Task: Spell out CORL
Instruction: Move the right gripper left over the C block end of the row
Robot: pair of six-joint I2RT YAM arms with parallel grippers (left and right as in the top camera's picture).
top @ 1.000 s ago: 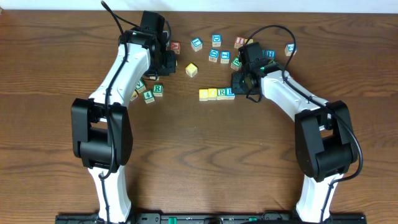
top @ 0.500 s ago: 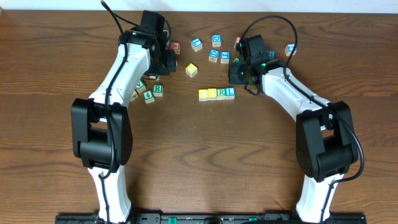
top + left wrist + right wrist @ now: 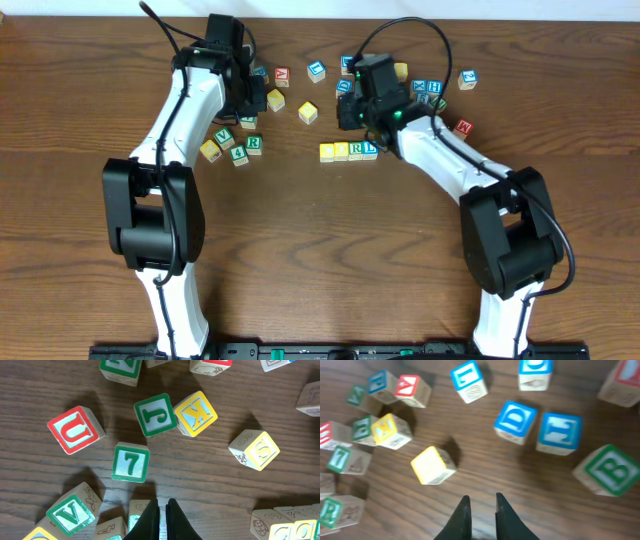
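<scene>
CORL row [image 3: 349,150] is lying on the bench [image 3: 320,250], cubes touching so it is reading as one word; likely done. Left fingers [image 3: 150,521] are hanging shut, empty, by the 7 cube [image 3: 131,462]. Right fingers [image 3: 462,521] are standing slightly apart, empty, off the row.

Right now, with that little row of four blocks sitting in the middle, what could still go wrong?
1. The right gripper hangs close to the row of four cubes, and its arm passes beside one end; a careless sweep could knock the row crooked.
2. The left gripper, shut, hangs well above the table near the green 7 cube and red U cube; coming down there might scatter them.
</scene>
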